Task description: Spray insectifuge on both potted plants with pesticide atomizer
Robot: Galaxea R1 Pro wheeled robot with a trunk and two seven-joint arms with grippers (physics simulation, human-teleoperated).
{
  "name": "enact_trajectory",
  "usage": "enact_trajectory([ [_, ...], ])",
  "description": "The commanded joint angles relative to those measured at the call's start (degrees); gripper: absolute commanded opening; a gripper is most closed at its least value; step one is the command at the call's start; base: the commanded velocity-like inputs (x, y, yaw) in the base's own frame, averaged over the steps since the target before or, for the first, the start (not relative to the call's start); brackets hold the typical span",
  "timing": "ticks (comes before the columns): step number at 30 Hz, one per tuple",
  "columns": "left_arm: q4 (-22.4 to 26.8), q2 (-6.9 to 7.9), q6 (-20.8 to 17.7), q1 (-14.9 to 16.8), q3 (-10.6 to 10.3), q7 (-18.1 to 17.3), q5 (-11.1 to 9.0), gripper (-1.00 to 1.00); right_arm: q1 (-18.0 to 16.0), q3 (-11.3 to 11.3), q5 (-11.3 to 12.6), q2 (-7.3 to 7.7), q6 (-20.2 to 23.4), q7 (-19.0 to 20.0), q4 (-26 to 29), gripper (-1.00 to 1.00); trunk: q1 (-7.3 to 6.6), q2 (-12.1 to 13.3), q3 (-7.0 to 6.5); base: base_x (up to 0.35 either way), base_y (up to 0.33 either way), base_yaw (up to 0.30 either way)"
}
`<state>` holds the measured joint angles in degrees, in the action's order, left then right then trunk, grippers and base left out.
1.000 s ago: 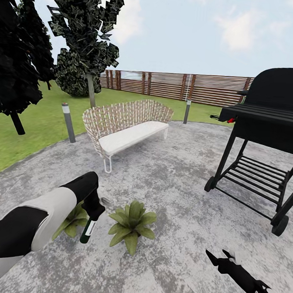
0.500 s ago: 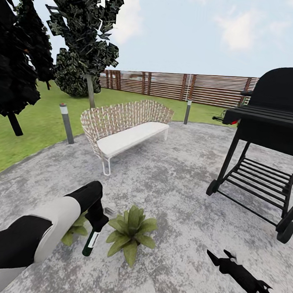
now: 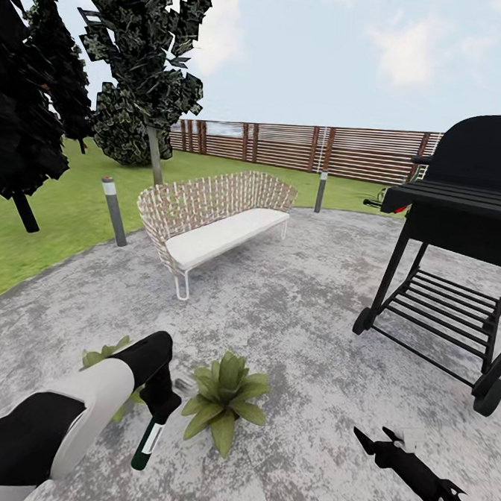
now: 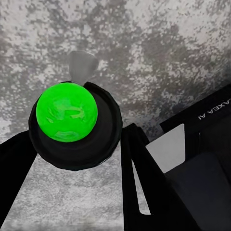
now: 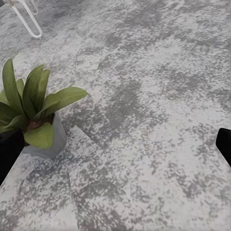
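The pesticide atomizer (image 3: 146, 443), a slim dark-green bottle with a white label, hangs tilted below my left gripper (image 3: 162, 403), which is shut on its upper end. It sits just left of the nearer potted plant (image 3: 225, 398). The second potted plant (image 3: 101, 357) peeks out behind my left forearm. In the left wrist view the atomizer (image 4: 67, 113) is seen end-on, a bright green round end in a dark body between the fingers (image 4: 139, 163). My right gripper (image 3: 376, 441) is open low at the right. Its wrist view shows a potted plant (image 5: 33, 108) in a grey pot.
A wicker bench (image 3: 212, 218) with a white cushion stands ahead. A black grill (image 3: 460, 243) on wheels is at the right. Grey bollard lamps (image 3: 114, 211) edge the mottled paving (image 3: 305, 321). Lawn, dark trees and a slatted wooden fence (image 3: 310, 146) lie beyond.
My left arm has drawn back and lowered the atomizer, uncovering more of the plant behind it. The view shifted slightly early on. The right arm has stayed put.
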<state>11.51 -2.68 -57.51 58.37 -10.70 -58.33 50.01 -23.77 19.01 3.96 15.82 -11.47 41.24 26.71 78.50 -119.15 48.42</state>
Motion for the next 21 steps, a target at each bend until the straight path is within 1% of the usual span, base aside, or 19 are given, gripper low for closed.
enact_trajectory([
  [1,0.12,0.05,-0.27,-0.03,-0.11,-0.48,0.44,-1.0,-0.05,0.15,0.35,0.0,0.04,0.42,-0.08,1.0,-0.01,-0.02,0.06,0.0,0.0,0.0],
  [10,0.03,1.1,0.07,-0.97,0.07,0.14,0.44,-1.0,-0.05,0.15,0.35,0.0,0.04,0.39,-0.08,1.0,-0.01,-0.02,0.06,0.0,0.0,0.0],
  [11,0.33,0.56,0.53,-5.51,0.07,1.92,0.47,-1.0,-0.05,0.09,0.34,0.0,0.04,0.33,-0.13,1.0,-0.01,-0.02,0.06,0.0,0.0,0.0],
  [14,0.39,1.14,0.53,-6.05,0.06,4.59,0.48,-1.0,-0.05,0.07,0.34,0.0,0.04,0.33,-0.11,1.0,-0.01,-0.02,0.06,0.0,0.0,0.0],
  [15,0.42,1.62,0.51,-6.11,0.22,5.48,0.37,-1.0,-0.05,0.1,0.35,0.0,0.04,0.34,-0.11,1.0,-0.01,-0.02,0.06,0.0,0.0,0.0],
  [17,0.43,2.07,0.48,-6.14,0.33,6.01,0.11,-1.0,-0.05,0.08,0.35,0.0,0.04,0.38,-0.09,1.0,-0.01,-0.02,0.06,0.0,0.0,0.0],
  [20,0.44,2.15,0.5,-6.16,0.48,6.31,-0.06,-1.0,-0.05,0.07,0.35,0.0,0.04,0.35,-0.09,1.0,-0.01,-0.02,0.06,0.0,0.0,0.0],
  [21,6.42,1.39,0.29,-6.34,0.53,6.12,-0.35,-1.0,-0.05,0.15,0.26,0.04,-0.04,0.42,-0.08,1.0,-0.01,-0.02,0.06,0.102,0.0,0.0],
])
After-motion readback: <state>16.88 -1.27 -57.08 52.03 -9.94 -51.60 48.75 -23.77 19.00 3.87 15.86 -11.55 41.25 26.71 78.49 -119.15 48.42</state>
